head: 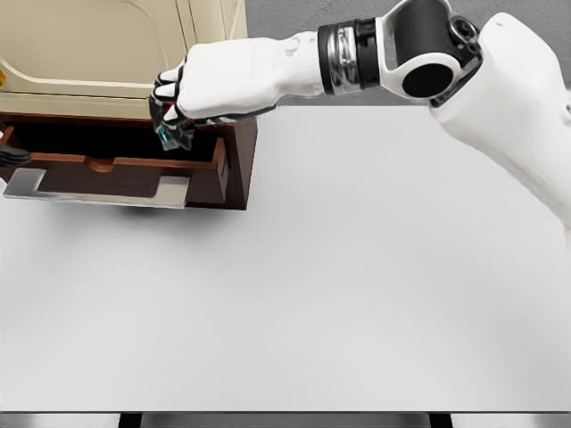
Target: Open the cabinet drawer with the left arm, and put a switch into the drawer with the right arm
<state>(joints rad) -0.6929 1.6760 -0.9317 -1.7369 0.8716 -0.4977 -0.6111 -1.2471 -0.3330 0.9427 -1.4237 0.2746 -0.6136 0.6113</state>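
At ten o'clock on the table, I see the cabinet with its drawer pulled open toward me, its metal handle along the front edge. My right hand reaches in from two o'clock and hangs over the drawer's right end, fingers curled down around a small dark thing with a teal glint, the switch, held just above the drawer's cavity. At nine o'clock a dark fingertip of my left hand shows at the frame edge beside the drawer; I cannot tell its pose.
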